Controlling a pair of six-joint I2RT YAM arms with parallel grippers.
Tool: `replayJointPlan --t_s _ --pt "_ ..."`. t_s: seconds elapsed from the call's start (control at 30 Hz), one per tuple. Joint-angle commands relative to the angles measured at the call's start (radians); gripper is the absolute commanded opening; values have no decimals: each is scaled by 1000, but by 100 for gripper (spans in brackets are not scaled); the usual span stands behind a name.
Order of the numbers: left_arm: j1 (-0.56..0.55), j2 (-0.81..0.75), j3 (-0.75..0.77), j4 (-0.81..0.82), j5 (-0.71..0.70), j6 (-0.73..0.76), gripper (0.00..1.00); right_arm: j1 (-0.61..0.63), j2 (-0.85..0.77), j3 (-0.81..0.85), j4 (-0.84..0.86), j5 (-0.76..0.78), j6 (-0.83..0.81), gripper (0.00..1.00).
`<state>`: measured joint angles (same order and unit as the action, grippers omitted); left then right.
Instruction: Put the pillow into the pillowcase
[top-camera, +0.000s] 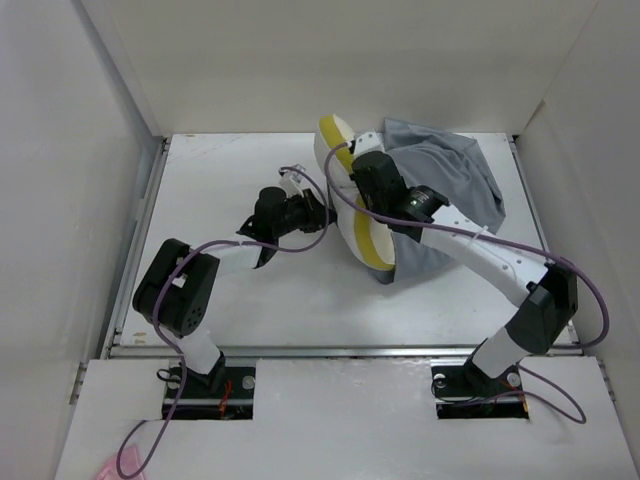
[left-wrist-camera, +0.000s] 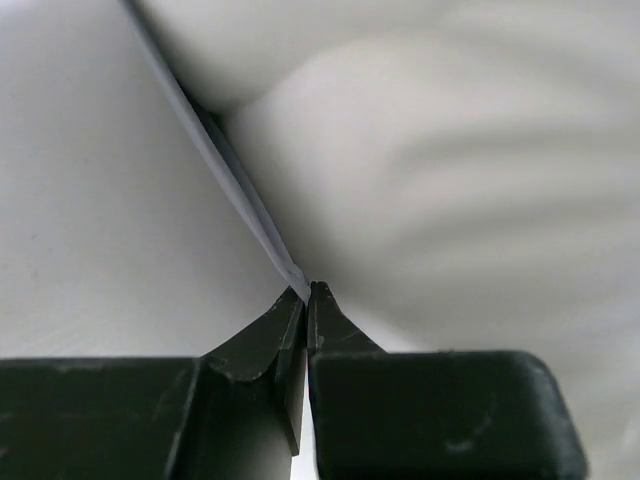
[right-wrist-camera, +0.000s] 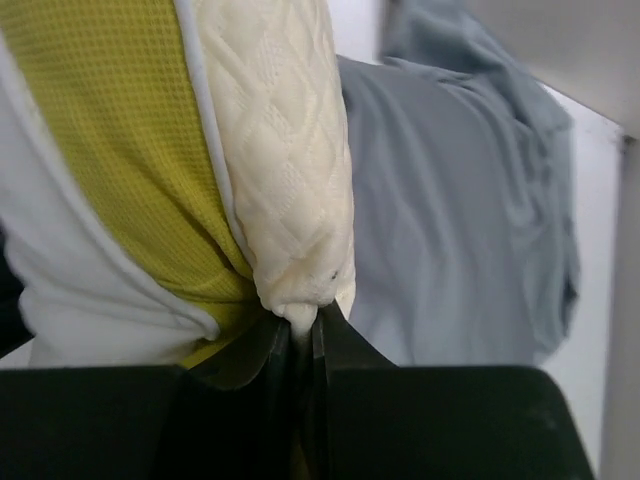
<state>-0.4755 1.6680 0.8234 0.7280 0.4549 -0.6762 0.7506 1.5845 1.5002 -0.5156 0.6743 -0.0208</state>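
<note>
Seen from above, the pillow (top-camera: 366, 243) stands on its long edge on the white table (top-camera: 250, 310). It is bowed into a curve running from 12 o'clock down to 6 o'clock, with yellow mesh showing at both ends. The pillowcase (top-camera: 455, 185) lies crumpled against the pillow's 3 o'clock side, touching it and spreading toward the table's 1 o'clock corner. A fold of the same grey fabric shows under the pillow's 6 o'clock end. Nearly all of the pillow shows bare, outside the sack. Whether its lower edge sits inside the sack's mouth cannot be told.

The right gripper (right-wrist-camera: 305, 318) reaches in over the pillowcase from 4 o'clock. Its fingers are pressed together on a pinch of the pillow's cream quilted edge. In its wrist view the yellow mesh rises at 10 o'clock and the grey fabric lies at 2 o'clock.

The left gripper (left-wrist-camera: 306, 292) sits at the pillow's 9 o'clock side. Its fingertips are squeezed tight on a thin, taut grey fabric edge, the grey of the pillowcase, which runs off toward 11 o'clock in its wrist view. A soft white surface bulges at 1 o'clock there.

A purple cable (top-camera: 330, 192) loops between the two grippers.
</note>
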Motion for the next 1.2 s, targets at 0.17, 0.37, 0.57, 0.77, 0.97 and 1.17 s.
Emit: replayJointPlan --t_s 0.17,0.37,0.57,0.77,0.97,1.17 --pt "28 4 36 73 18 -10 0 1 -250 -236 224 -797 -108 100" --pt "37 13 26 82 31 -20 0 -74 -331 -163 88 -466 68 97" --pt "37 4 48 63 31 -11 0 -195 -154 -112 -96 -370 135 91" --pt "37 -5 66 33 41 -2 0 -120 -84 -115 -66 -469 102 90" --pt "46 -42 89 -13 41 7 0 -143 29 -84 -116 -230 195 35" --pt "46 -135 158 -91 31 59 0 -256 40 -26 -146 -182 216 0"
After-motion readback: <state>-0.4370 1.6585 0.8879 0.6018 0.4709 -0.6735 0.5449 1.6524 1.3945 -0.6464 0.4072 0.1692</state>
